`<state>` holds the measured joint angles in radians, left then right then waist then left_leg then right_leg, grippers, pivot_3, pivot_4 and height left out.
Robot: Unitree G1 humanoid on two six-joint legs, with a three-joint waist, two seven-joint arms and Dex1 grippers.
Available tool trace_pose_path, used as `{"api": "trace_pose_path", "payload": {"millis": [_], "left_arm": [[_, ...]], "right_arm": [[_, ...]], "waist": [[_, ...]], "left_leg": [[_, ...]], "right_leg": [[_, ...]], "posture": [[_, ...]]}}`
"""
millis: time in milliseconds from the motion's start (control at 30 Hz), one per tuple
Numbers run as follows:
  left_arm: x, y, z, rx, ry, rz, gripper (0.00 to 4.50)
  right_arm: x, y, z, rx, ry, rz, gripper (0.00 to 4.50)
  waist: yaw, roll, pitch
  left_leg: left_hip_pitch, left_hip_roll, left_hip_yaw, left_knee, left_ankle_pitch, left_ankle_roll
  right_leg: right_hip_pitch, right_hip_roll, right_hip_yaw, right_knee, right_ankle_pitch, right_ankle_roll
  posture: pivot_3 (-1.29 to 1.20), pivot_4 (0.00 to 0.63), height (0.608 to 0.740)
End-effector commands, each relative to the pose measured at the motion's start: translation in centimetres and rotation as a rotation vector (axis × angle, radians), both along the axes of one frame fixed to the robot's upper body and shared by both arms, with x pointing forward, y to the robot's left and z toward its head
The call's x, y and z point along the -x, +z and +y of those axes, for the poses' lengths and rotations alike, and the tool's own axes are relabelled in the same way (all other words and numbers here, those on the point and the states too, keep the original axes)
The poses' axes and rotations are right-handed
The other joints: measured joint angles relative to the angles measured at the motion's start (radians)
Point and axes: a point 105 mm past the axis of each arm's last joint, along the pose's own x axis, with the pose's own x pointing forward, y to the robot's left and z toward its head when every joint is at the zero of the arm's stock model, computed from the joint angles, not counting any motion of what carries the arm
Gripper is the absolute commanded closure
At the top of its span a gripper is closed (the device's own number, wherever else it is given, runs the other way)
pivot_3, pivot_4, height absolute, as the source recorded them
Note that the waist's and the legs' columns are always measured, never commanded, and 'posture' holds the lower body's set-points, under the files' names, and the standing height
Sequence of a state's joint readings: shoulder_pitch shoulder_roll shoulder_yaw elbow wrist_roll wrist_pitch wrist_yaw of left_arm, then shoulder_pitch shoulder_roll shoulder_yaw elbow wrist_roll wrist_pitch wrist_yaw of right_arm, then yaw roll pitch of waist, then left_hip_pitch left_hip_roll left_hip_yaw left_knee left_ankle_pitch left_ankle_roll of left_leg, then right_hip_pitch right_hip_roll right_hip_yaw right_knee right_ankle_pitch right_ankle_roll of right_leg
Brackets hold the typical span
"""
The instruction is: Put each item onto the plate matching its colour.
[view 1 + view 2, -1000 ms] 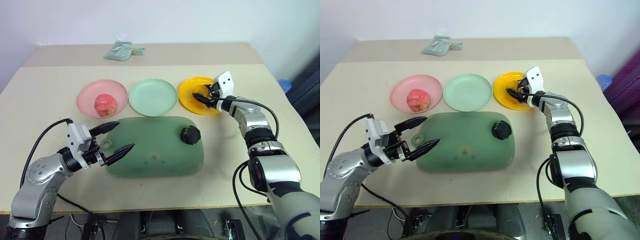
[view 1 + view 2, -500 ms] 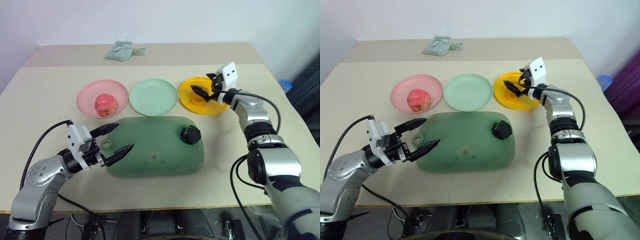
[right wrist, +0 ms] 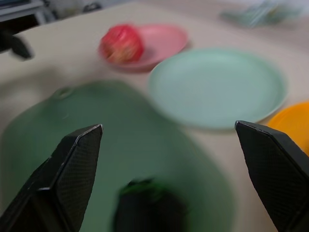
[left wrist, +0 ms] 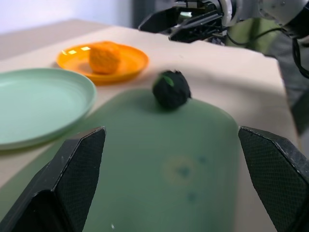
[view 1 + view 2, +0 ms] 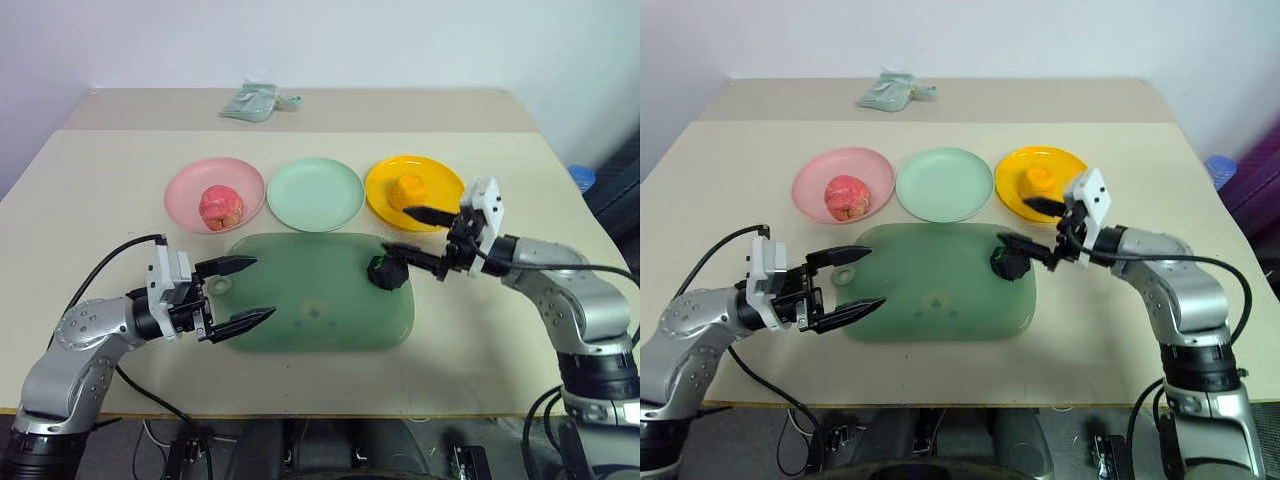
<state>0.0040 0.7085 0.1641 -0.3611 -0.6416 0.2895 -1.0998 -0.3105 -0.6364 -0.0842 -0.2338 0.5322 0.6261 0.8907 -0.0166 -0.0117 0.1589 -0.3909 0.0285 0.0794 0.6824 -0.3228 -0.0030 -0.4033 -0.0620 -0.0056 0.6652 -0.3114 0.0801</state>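
A red-pink apple point(image 5: 221, 205) lies on the pink plate point(image 5: 185, 188). The round orange-yellow fruit point(image 5: 407, 190) rests on the yellow-orange plate point(image 5: 378, 192). Between them the mint green plate point(image 5: 315, 195) is bare. The lumpy blackish-green fruit point(image 5: 383, 272) sits on the right end of the dark-green tray point(image 5: 320, 310). My right gripper point(image 5: 396, 229) is open and points left, its lower fingertip just above the blackish-green fruit, holding nothing. My left gripper point(image 5: 265, 287) is open over the tray's left end, near the handle hole, also holding nothing.
A pale green cloth bundle point(image 5: 255, 100) lies at the table's far edge. The three plates stand in a row just behind the tray. Bare tabletop stretches to the left and right of the tray and along the front edge.
My right gripper has let go of the orange-yellow fruit on the yellow-orange plate, opened, and drawn back toward the tray's right end. The left gripper stays over the tray's left end.
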Motion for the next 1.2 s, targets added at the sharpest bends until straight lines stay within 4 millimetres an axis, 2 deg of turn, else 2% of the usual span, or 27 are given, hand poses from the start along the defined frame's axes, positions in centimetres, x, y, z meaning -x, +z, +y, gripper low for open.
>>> {"api": "trace_pose_path", "payload": {"millis": [33, 200, 367, 467, 567, 700, 867, 1033, 1200], "left_arm": [[0.1, 0.5, -0.4, -0.007, -0.046, -0.022, 0.00], [0.0, 0.5, -0.6, -0.012, -0.051, -0.031, 0.00], [0.1, 0.7, -0.5, -0.015, -0.031, -0.043, 0.00], [0.2, 0.7, -0.3, -0.016, -0.009, -0.048, 0.00], [0.3, 0.7, -0.2, -0.013, 0.004, -0.050, 0.00], [0.5, 0.6, 0.0, -0.004, 0.034, -0.047, 0.00], [0.4, 0.7, 0.3, 0.016, 0.080, -0.051, 0.00], [0.1, 0.4, 0.2, 0.001, 0.135, -0.066, 0.00], [-0.4, 0.2, 0.5, -0.003, 0.231, -0.100, 0.00]], "right_arm": [[0.5, -0.4, 0.7, 0.043, 0.023, -0.021, 0.03], [-0.3, -2.8, 0.8, 0.100, 0.009, 0.020, 0.03], [-1.3, -3.1, 1.0, 0.108, -0.005, 0.013, 0.03], [-1.7, -3.4, 1.2, 0.111, -0.009, 0.013, 0.82], [-2.1, -3.5, 1.4, 0.117, -0.011, 0.001, 2.23], [-2.3, -3.0, 2.4, 0.102, 0.019, -0.029, 2.23], [-3.1, -0.5, 4.7, 0.029, 0.066, -0.114, 2.23], [-7.6, 2.3, 8.1, -0.002, 0.008, -0.253, 2.23], [-11.7, 2.1, 10.4, -0.020, -0.063, -0.268, 2.23]], "waist": [[0.000, 0.000, 0.000], [0.001, 0.000, 0.000], [0.001, 0.000, 0.000], [0.001, 0.000, 0.000], [0.002, 0.000, 0.000], [0.001, 0.000, 0.000], [-0.003, 0.000, 0.000], [-0.006, 0.000, 0.000], [-0.005, 0.000, 0.000]], "left_leg": [[0.000, 0.000, 0.000, 0.000, 0.000, 0.000], [0.000, 0.000, 0.000, 0.000, 0.000, 0.000], [0.000, 0.000, 0.000, 0.001, 0.000, 0.000], [0.000, 0.000, 0.000, 0.001, 0.000, 0.000], [0.000, 0.000, 0.000, 0.001, 0.000, 0.000], [0.000, 0.000, 0.000, 0.001, 0.000, -0.001], [0.000, 0.000, 0.000, 0.001, 0.001, -0.001], [0.000, 0.000, 0.000, 0.001, 0.001, -0.002], [0.000, -0.001, 0.001, 0.001, 0.001, -0.002]], "right_leg": [[0.000, 0.000, 0.000, 0.000, 0.000, 0.000], [0.000, 0.000, 0.000, 0.000, 0.000, 0.000], [0.000, 0.000, 0.000, 0.000, 0.000, 0.000], [0.000, 0.000, 0.000, 0.000, 0.000, 0.000], [0.000, 0.000, 0.000, 0.000, 0.000, 0.000], [0.000, 0.000, 0.000, 0.000, 0.000, 0.000], [0.000, 0.000, 0.000, 0.000, 0.000, 0.000], [-0.001, 0.001, 0.000, 0.001, 0.000, 0.000], [-0.001, 0.000, 0.000, 0.001, 0.000, 0.000]], "posture": [[0.00, 0.150, 0.740], [0.00, 0.150, 0.740], [0.00, 0.150, 0.740], [0.00, 0.150, 0.740], [0.00, 0.150, 0.740], [0.00, 0.150, 0.740], [0.00, 0.150, 0.740], [0.00, 0.150, 0.740], [0.00, 0.150, 0.740]]}}
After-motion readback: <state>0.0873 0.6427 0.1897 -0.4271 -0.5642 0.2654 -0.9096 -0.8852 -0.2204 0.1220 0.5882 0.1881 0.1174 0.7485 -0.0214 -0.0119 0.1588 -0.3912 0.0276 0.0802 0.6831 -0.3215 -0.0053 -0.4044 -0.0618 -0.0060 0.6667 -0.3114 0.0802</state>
